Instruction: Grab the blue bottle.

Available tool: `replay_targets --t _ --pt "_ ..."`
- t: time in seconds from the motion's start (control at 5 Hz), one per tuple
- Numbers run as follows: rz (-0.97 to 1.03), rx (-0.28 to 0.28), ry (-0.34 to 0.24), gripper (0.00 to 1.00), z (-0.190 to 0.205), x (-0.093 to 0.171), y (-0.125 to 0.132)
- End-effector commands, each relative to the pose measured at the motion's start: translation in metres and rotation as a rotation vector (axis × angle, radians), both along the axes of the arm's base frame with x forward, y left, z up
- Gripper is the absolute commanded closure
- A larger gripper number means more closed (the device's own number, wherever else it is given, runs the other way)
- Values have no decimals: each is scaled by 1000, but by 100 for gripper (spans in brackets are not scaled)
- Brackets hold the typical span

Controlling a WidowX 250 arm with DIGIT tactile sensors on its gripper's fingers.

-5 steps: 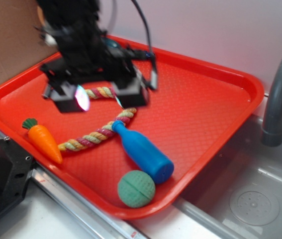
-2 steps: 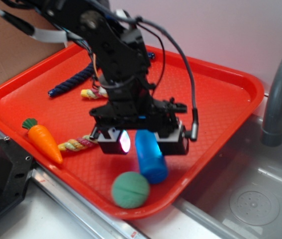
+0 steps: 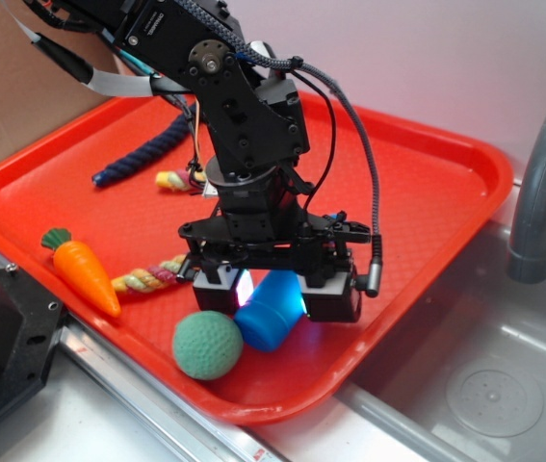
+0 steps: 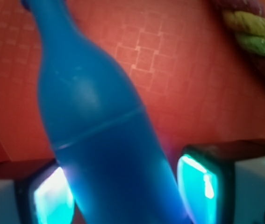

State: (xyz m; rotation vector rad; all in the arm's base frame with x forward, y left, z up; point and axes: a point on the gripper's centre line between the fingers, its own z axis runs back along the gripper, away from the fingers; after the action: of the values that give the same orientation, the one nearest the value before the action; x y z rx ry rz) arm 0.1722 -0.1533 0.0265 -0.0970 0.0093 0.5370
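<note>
The blue bottle (image 3: 268,316) lies on the red tray (image 3: 427,192) near its front edge, thick base toward me. My gripper (image 3: 277,298) is down over it and open, one lit finger on each side of the body. In the wrist view the blue bottle (image 4: 104,140) fills the middle, its neck pointing to the upper left. Both glowing pads (image 4: 53,198) stand very close to its sides, the gripper (image 4: 125,196) straddling the thick body. The bottle still rests on the tray.
A green ball (image 3: 207,345) touches the bottle's base on the left. An orange toy carrot (image 3: 85,274) and a multicoloured rope (image 3: 147,279) lie further left, a navy rope (image 3: 143,154) at the back. A grey faucet (image 3: 542,183) and sink (image 3: 484,385) are on the right.
My gripper came forward from the tray's back and dropped over the bottle. The bottle has swung round, and the green ball has rolled left.
</note>
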Motion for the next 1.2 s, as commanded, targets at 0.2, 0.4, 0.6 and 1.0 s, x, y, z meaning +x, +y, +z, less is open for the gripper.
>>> replay_targets --t 0.2,0.4,0.6,1.0 --pt "-229 37 -159 100 98 1 100" --pt "-182 126 -140 100 124 -11 132" --pt "-130 178 -121 100 139 -11 147" --pt "-57 267 -152 100 151 17 160"
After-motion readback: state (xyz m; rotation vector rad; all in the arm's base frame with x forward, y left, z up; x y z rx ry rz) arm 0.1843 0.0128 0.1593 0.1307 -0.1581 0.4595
